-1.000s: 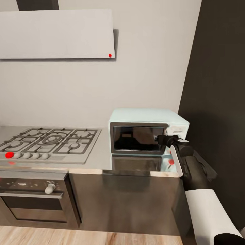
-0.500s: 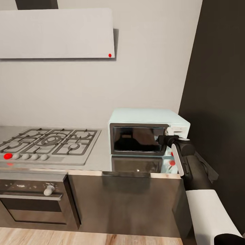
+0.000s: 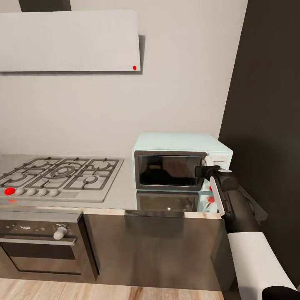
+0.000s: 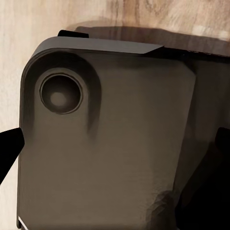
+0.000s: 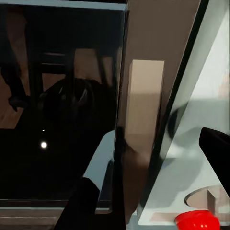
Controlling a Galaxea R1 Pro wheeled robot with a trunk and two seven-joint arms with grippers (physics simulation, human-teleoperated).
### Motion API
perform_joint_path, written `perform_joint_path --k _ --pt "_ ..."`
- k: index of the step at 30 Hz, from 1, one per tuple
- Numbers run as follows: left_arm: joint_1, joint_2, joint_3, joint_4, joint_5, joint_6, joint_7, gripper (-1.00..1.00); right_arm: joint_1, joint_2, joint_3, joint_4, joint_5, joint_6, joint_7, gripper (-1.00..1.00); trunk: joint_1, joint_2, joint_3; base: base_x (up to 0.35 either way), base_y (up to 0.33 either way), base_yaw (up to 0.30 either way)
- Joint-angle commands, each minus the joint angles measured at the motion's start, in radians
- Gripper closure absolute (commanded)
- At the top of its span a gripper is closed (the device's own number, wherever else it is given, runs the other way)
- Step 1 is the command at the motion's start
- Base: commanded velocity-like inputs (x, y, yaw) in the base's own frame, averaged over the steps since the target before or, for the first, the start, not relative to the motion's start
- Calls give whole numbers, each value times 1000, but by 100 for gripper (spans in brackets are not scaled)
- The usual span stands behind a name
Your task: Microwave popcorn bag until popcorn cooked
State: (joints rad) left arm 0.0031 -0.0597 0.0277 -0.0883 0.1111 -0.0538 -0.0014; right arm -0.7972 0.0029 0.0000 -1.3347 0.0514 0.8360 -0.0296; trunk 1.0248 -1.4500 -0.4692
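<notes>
Mint-blue microwave, dark glass door; grey countertop.

A long, smooth, reflective grey steel-like worktop runs along the pale wall, with a thin front edge over dark cabinet fronts. At its right end, against the back edge, stands a small pale mint-blue box microwave with a dark glass door in a dark grey-brown frame; its front is mirrored in the steel just before it. Toward the left end a grey gas hob with grates and round knobs lies flush on the surface, near the front edge.
</notes>
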Motion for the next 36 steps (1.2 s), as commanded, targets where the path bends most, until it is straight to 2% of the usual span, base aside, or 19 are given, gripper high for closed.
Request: perform_joint_path --k 1,8,18,31,36 --pt "0 0 1 -1 9 -1 0 -100 0 0 2 66 -28 -74 1 100 0 0 -1 0 0 0" --pt "0 0 1 -1 8 -1 0 -100 0 1 3 72 -28 -72 2 100 0 0 -1 0 0 0" --pt "0 -2 1 -1 7 -1 0 -100 0 18 7 76 -31 -60 2 100 0 0 -1 0 0 0" --pt "0 -2 0 1 6 -3 0 -100 0 20 8 77 -31 -53 4 100 0 0 -1 0 0 0" --pt "0 -2 0 1 6 -3 0 -100 0 21 8 75 -31 -20 4 100 0 0 -1 0 0 0"
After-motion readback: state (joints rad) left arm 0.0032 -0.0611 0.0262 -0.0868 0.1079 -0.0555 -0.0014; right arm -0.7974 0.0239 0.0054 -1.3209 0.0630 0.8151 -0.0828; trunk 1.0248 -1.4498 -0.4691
